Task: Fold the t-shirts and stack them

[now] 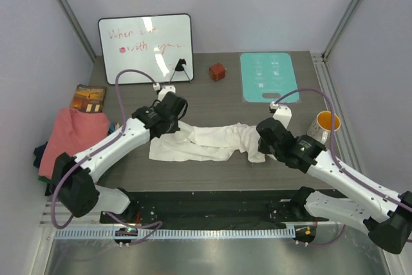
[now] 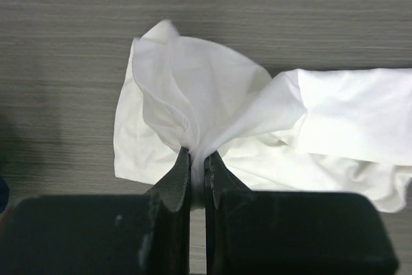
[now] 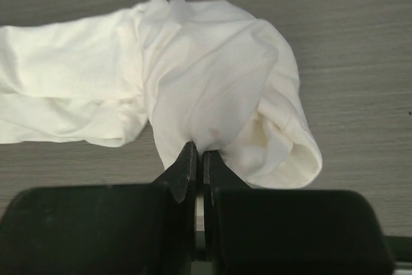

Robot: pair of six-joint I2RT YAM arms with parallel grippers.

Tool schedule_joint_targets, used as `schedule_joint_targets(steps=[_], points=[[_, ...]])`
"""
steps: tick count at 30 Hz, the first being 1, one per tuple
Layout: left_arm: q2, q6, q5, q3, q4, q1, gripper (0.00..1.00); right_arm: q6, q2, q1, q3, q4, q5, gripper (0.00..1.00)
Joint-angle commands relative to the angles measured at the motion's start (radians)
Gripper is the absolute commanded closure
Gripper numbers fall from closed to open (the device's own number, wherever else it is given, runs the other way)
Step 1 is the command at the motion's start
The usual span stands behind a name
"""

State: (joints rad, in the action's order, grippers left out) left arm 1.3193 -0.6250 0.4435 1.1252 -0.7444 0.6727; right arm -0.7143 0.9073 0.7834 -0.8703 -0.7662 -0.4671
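On table (image 1: 215,101): L claw (image 2: 197,156), R claw (image 3: 198,152) tight on white tee (image 1: 207,141)

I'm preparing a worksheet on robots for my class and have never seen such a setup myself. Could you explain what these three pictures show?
These are two robot arms bolted at the near edge of a grey table, each ending in two fingers. The wide picture comes from a fixed camera above and behind them. The two close-ups come from a camera on each wrist. On the table lies a crumpled white t-shirt, stretched between the arms. The left arm's fingers are shut on one end, the right arm's fingers on the other. At the left edge sits a salmon-pink shirt atop darker cloth. Further back are a whiteboard, a reddish cube, a teal mat and an orange-lined cup.
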Motion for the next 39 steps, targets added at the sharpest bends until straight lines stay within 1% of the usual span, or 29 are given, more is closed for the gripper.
schedule_joint_targets(steps=[1,3,5,6,7,9,14,17,19,20,22,23,25,27,28,30,31,33,34,35,38,39], points=[[0.098,-0.024,0.003,-0.039,0.103,-0.031,1.00,-0.063,0.039,-0.001,0.059,0.008,-0.109,0.99],[0.135,-0.021,0.018,-0.041,0.117,-0.039,1.00,-0.066,0.048,-0.007,0.073,-0.007,-0.139,0.99],[0.196,-0.012,0.023,-0.027,0.123,-0.054,1.00,-0.077,0.051,-0.010,0.068,-0.036,-0.203,0.98],[0.216,-0.009,0.030,-0.019,0.123,-0.061,1.00,-0.085,0.051,-0.010,0.059,-0.074,-0.235,0.93],[0.231,-0.001,0.034,-0.004,0.128,-0.073,1.00,-0.112,0.050,-0.012,0.053,-0.100,-0.293,0.92],[0.268,0.011,0.037,0.008,0.140,-0.085,1.00,-0.137,0.032,-0.012,0.034,-0.178,-0.352,0.92],[0.323,0.050,0.026,0.059,0.195,-0.128,1.00,-0.201,-0.044,-0.013,-0.019,-0.225,-0.364,0.90],[0.351,0.062,0.018,0.108,0.206,-0.156,1.00,-0.195,-0.079,-0.013,-0.044,-0.216,-0.398,0.90],[0.386,0.079,0.015,0.151,0.214,-0.173,1.00,-0.185,-0.090,-0.015,-0.056,-0.211,-0.421,0.88],[0.400,0.087,0.017,0.168,0.211,-0.177,1.00,-0.171,-0.090,-0.012,-0.062,-0.212,-0.436,0.83],[0.438,0.105,0.018,0.212,0.209,-0.194,1.00,-0.162,-0.090,-0.013,-0.081,-0.212,-0.467,0.77],[0.451,0.111,0.017,0.226,0.209,-0.200,1.00,-0.159,-0.090,-0.012,-0.085,-0.211,-0.476,0.65],[0.489,0.113,0.015,0.265,0.206,-0.216,1.00,-0.145,-0.081,-0.013,-0.099,-0.211,-0.511,0.63],[0.509,0.108,0.001,0.291,0.212,-0.228,1.00,-0.123,-0.074,-0.013,-0.114,-0.212,-0.533,0.52],[0.526,0.107,-0.006,0.298,0.218,-0.231,1.00,-0.111,-0.068,-0.013,-0.122,-0.212,-0.536,0.50],[0.552,0.113,-0.022,0.333,0.227,-0.236,1.00,-0.090,-0.053,-0.013,-0.148,-0.206,-0.532,0.50],[0.581,0.116,-0.028,0.350,0.223,-0.236,1.00,-0.023,-0.050,-0.013,-0.154,-0.190,-0.483,0.50],[0.609,0.117,-0.043,0.401,0.200,-0.236,1.00,0.067,-0.047,-0.013,-0.142,-0.089,-0.402,0.51],[0.621,0.117,-0.060,0.412,0.192,-0.236,1.00,0.128,-0.045,-0.013,-0.133,-0.052,-0.313,0.51],[0.636,0.113,-0.066,0.419,0.188,-0.236,1.00,0.148,-0.038,-0.012,-0.122,-0.004,-0.283,0.52],[0.627,0.099,-0.078,0.410,0.186,-0.236,1.00,0.162,0.060,-0.013,-0.104,0.004,-0.220,0.51],[0.620,0.099,-0.080,0.389,0.191,-0.236,1.00,0.165,0.126,-0.013,-0.095,0.007,-0.197,0.51]])
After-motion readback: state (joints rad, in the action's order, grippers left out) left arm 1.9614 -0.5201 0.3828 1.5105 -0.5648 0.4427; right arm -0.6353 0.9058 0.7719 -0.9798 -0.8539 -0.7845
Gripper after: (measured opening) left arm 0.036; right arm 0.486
